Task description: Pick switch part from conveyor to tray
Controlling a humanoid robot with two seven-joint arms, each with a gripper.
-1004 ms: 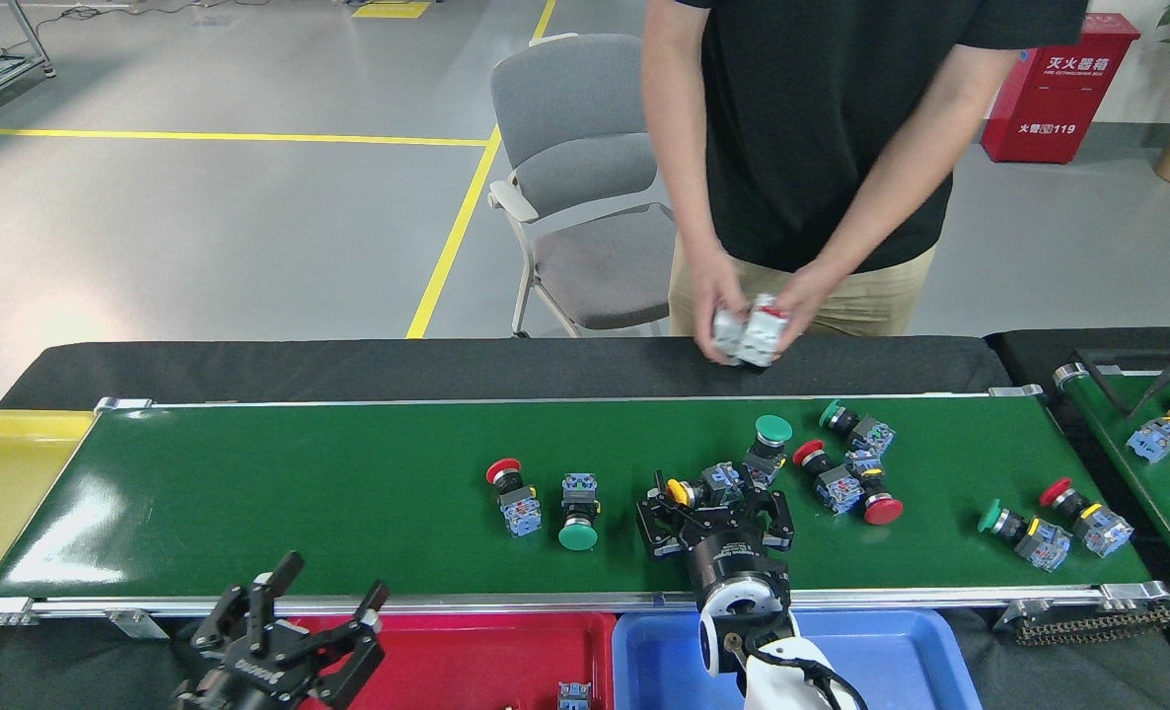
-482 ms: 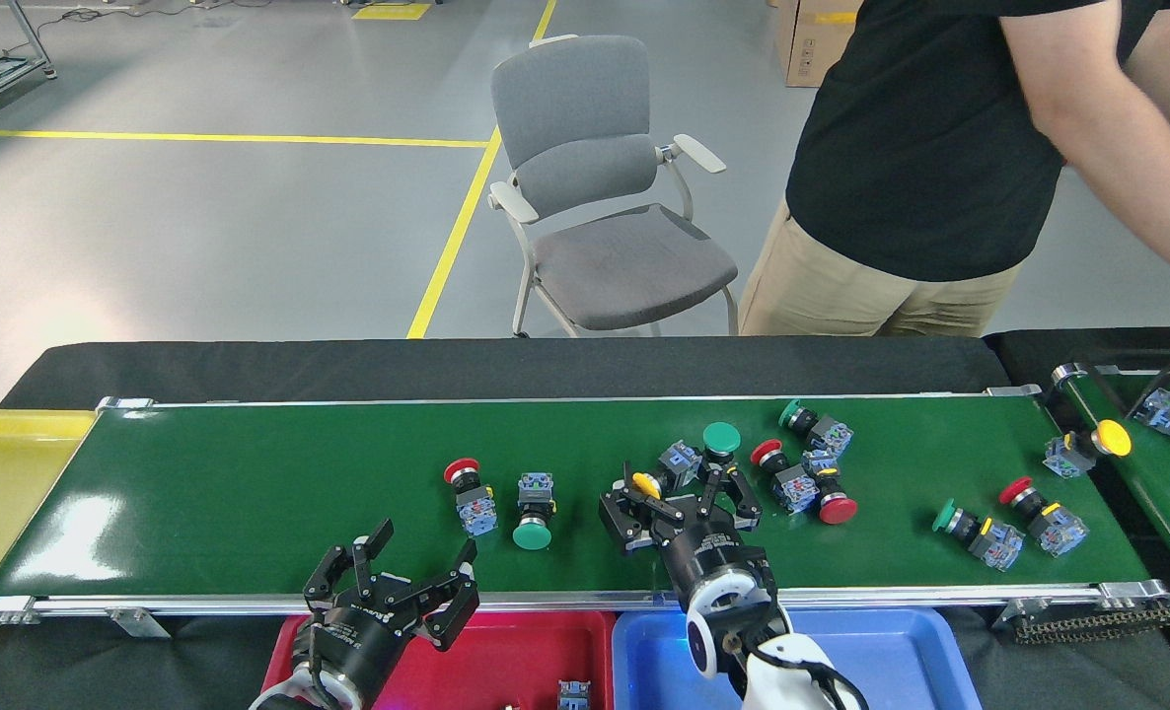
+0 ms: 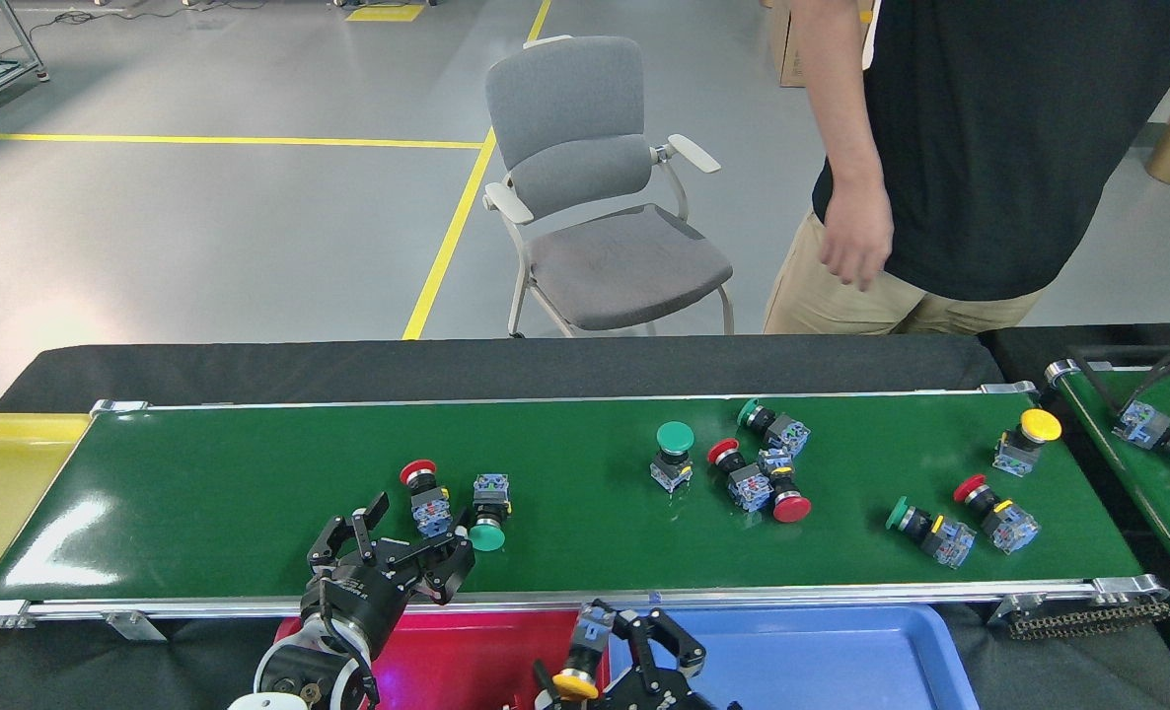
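Right gripper (image 3: 600, 656) clamped on a yellow switch (image 3: 581, 663), low over the seam between tray (image 3: 486, 646) and blue tray (image 3: 822, 651), likely to drop it in the red one. Left gripper (image 3: 402, 552) spread open on the conveyor (image 3: 200, 493), nearing red switch (image 3: 425, 501) and green switch (image 3: 488, 513), presumably next

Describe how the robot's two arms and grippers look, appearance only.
The left gripper is matte black with several jointed black fingers on a round black body, faint white lettering on it, and thin black cables running to a white, rounded wrist section with a dark ring. The right gripper has the same black, angular fingers; its arm is cut off by the bottom edge of the head view.
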